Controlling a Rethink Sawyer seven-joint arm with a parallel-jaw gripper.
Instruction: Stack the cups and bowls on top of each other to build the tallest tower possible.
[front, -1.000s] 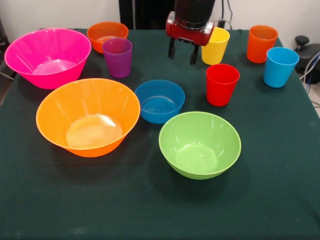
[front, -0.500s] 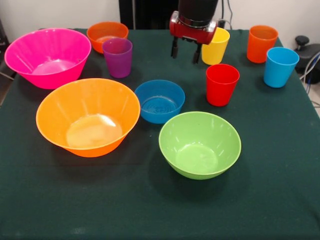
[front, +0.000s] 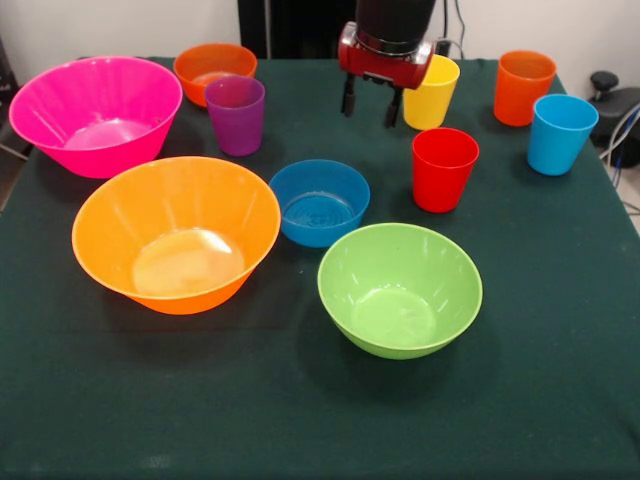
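My gripper (front: 371, 105) hangs open and empty at the back of the table, just left of the yellow cup (front: 431, 91). Below it to the right stands the red cup (front: 444, 168). The orange cup (front: 523, 87) and light blue cup (front: 560, 133) stand at the far right. The purple cup (front: 236, 115) is at the back left, in front of the small orange bowl (front: 213, 70). The pink bowl (front: 96, 113) sits at the far left, the large orange bowl (front: 176, 232) below it. The small blue bowl (front: 319, 201) and green bowl (front: 399, 288) lie mid-table. All stand apart, nothing stacked.
A dark green cloth (front: 530, 400) covers the table. Black gear and cables (front: 612, 100) lie past the right edge. A dark post (front: 285, 28) stands behind the table's back edge.
The gripper has shifted slightly right and up over the last second, and has held still for the last half second. No cup or bowl has moved.
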